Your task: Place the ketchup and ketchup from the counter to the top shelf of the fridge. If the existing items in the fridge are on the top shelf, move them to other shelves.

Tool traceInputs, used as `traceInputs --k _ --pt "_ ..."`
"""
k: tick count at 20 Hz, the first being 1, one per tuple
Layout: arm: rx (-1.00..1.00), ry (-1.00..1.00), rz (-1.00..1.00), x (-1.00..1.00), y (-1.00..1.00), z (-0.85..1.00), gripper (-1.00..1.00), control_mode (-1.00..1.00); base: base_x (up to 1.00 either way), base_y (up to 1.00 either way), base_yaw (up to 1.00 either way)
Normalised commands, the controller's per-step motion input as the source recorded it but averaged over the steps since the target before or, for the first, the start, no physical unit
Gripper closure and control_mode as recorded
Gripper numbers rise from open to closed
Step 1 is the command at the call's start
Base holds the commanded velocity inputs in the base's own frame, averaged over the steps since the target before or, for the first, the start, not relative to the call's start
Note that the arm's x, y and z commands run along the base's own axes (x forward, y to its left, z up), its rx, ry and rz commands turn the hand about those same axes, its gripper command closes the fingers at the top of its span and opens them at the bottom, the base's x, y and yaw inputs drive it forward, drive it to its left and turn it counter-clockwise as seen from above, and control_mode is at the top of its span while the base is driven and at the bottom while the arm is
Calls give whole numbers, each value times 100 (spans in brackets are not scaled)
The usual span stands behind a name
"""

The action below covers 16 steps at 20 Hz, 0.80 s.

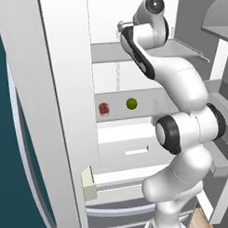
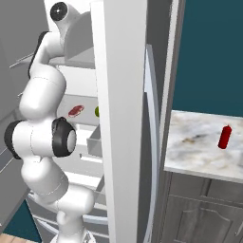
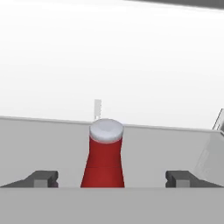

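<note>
A red ketchup bottle (image 3: pixel 103 157), tapering upward to a flat white cap, is seen upright on the smooth pale grey top shelf (image 3: pixel 52 144) in the hand view, against the fridge's plain white back wall. The gripper (image 3: pixel 112 178) is spread wide, its dark fingertips (image 3: pixel 43 178) standing clear of the bottle on either side, nothing held. In the left base view a speckled dark-red lump (image 1: pixel 104 108) and a round yellow-green fruit (image 1: pixel 131 103) are shown on a lower shelf (image 1: pixel 152 101). In the right base view a second ketchup bottle (image 2: pixel 224 136) is shown upright on the marbled stone counter (image 2: pixel 194 147), beside the fridge (image 2: pixel 118 118).
</note>
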Motion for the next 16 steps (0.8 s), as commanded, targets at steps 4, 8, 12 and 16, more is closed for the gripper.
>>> traceInputs --k 4,8,12,16 --pt "0 -8 0 -100 5 0 -100 -100 0 0 0" --pt "0 -17 0 -100 17 0 -100 -100 0 0 0" --pt "0 -20 0 -100 24 0 -100 -100 0 0 0" --pt "2 -15 -1 -100 21 0 -100 -100 0 0 0"
